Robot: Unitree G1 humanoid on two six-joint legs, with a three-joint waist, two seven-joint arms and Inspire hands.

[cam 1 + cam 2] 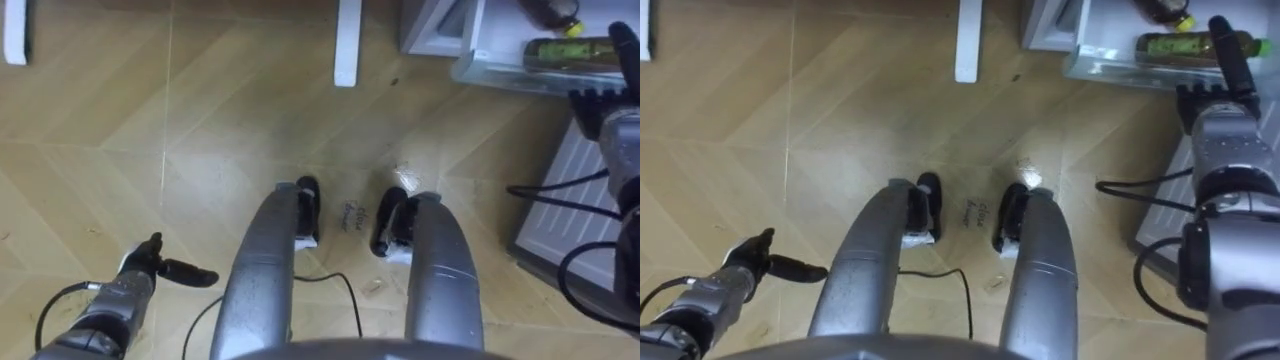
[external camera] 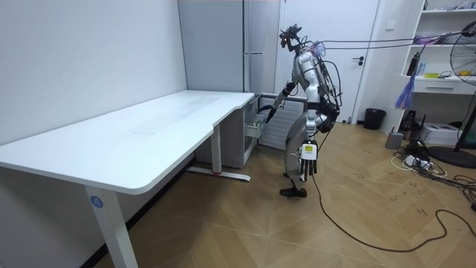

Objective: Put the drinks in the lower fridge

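A green drink bottle (image 1: 1170, 44) lies on its side in the clear drawer (image 1: 1105, 66) of the lower fridge, and a darker bottle (image 1: 1160, 10) lies beyond it. My right hand (image 1: 1218, 118) reaches over the drawer; it is open, with one straight finger crossing the near end of the green bottle. Low by my side, my left hand (image 1: 160, 268) is open and holds nothing. In the room view I stand before the grey fridge (image 2: 223, 45), right arm stretched to the pulled-out drawer (image 2: 259, 119), left hand (image 2: 309, 152) hanging.
The white ribbed panel (image 1: 570, 190) at my right is the inner side of the fridge's open door. The white table (image 2: 149, 126) stands on my left, and its white foot (image 1: 347, 40) rests on the wooden floor ahead of me.
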